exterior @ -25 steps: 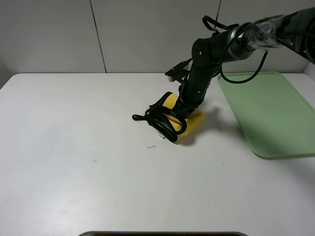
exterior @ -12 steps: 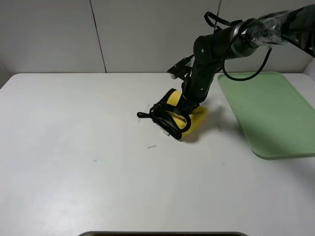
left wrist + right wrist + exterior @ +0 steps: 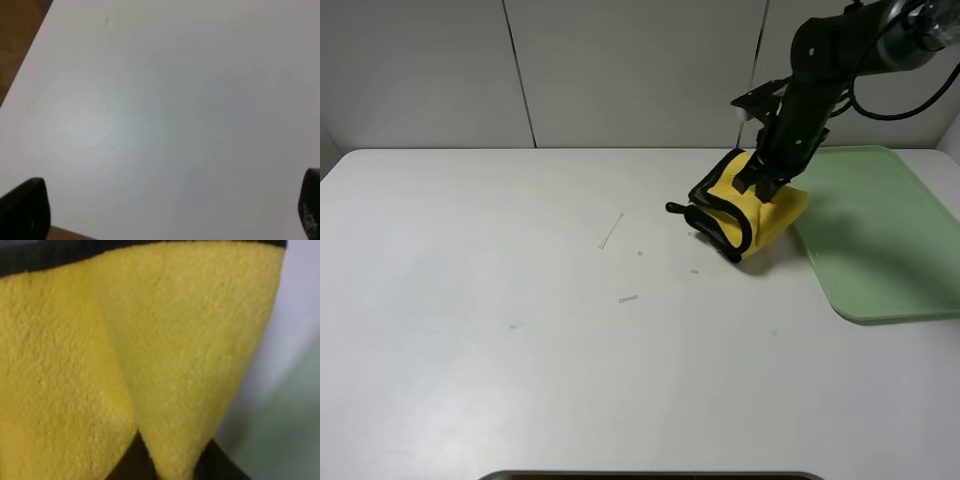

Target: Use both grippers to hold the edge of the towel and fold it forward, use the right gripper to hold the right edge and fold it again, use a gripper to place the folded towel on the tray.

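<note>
The folded yellow towel [image 3: 752, 210] with black edging hangs bunched from my right gripper [image 3: 760, 180], lifted above the white table just left of the pale green tray [image 3: 880, 235]. The right gripper is shut on the towel. In the right wrist view the towel [image 3: 125, 355] fills the picture, pinched between the black fingertips [image 3: 130, 465], with a blurred strip of tray [image 3: 280, 430] beside it. My left gripper [image 3: 165, 210] is open over bare table; only its two black fingertips [image 3: 25, 207] show at the picture's edges. The left arm does not show in the exterior high view.
The white table [image 3: 520, 300] has a few tiny scraps [image 3: 628, 298] near its middle. The tray lies at the right side, reaching the table's right edge. A wood-coloured floor [image 3: 15, 40] shows past the table edge in the left wrist view.
My right gripper has lifted the towel off the table and carried it right and back, from the table's middle to the tray's left edge. Small scraps are left where it lay.
</note>
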Action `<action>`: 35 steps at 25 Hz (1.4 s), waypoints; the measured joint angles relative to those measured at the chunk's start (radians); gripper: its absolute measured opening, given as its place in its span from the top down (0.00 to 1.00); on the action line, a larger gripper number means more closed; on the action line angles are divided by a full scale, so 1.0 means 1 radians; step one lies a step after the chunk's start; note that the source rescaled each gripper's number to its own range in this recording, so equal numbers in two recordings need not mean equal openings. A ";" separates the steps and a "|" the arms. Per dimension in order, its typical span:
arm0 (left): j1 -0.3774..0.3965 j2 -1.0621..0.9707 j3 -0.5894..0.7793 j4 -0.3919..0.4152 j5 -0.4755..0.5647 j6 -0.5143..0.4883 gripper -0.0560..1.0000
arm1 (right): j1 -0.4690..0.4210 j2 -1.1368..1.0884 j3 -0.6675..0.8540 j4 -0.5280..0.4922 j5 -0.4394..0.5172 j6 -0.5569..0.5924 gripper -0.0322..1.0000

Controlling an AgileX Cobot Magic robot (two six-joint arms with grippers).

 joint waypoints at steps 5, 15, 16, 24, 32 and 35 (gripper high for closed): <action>0.000 0.000 0.000 0.000 0.000 0.000 0.00 | -0.116 -0.014 0.000 0.000 0.033 0.055 0.88; 0.000 0.000 0.000 0.000 0.000 0.000 0.00 | -0.327 -0.026 0.000 0.001 0.053 0.148 0.88; 0.000 0.000 0.000 0.000 0.000 0.000 0.00 | -0.345 -0.026 0.000 0.001 0.052 0.150 0.88; 0.000 0.000 0.000 0.000 0.000 0.000 0.00 | -0.434 -0.024 0.000 0.017 0.047 0.154 0.88; 0.000 0.000 0.000 0.000 0.000 0.000 0.00 | -0.440 -0.024 0.000 0.051 0.022 0.155 0.10; 0.000 0.000 0.000 0.000 0.000 0.000 0.00 | -0.440 -0.024 0.000 0.059 0.013 0.157 0.02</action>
